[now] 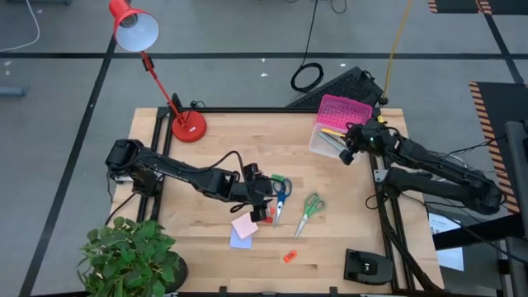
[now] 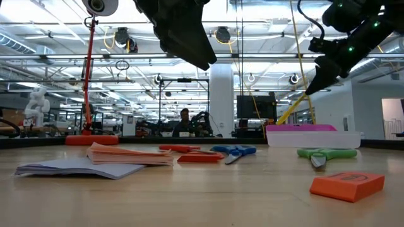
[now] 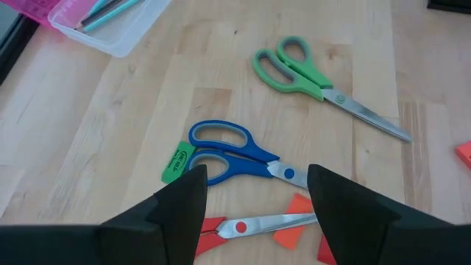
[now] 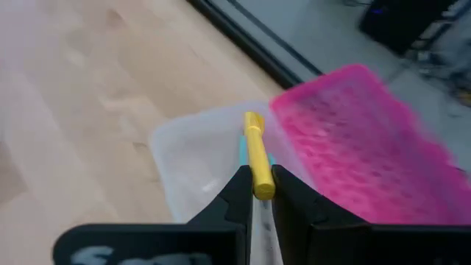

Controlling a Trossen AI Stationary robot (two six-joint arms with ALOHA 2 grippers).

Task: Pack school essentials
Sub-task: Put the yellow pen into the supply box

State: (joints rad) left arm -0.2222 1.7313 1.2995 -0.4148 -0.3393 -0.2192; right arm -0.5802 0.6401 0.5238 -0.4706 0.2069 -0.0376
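**Packing status: pens going in, scissors and pads still out**

High view: my right pincer (image 1: 350, 154) is over the clear box (image 1: 323, 142) with its pink lid (image 1: 340, 110) flipped open, at the far right of the counter (image 1: 206, 165). The left pincer (image 1: 266, 208) is mid-counter, right by the blue scissors (image 1: 282, 191). Green scissors (image 1: 309, 208), the pink pad (image 1: 246, 226) on the lavender pad (image 1: 239, 241), and an orange eraser (image 1: 289, 256) are all still loose.

Low view: the right pincer has a yellow pen (image 2: 291, 108) angled down toward the box. The pads, the scissors and the eraser sit on the wood.

Left wrist view: fingers spread wide, nothing held, hovering above the red scissors (image 3: 250, 224) and the blue pair, with a green eraser (image 3: 177, 163) beside them. A couple of pens already lie in the box.

Right wrist view: pincer clamped on the yellow pen, box just below.

My guess: roughly a third done. Three scissors, two pads and the erasers remain.
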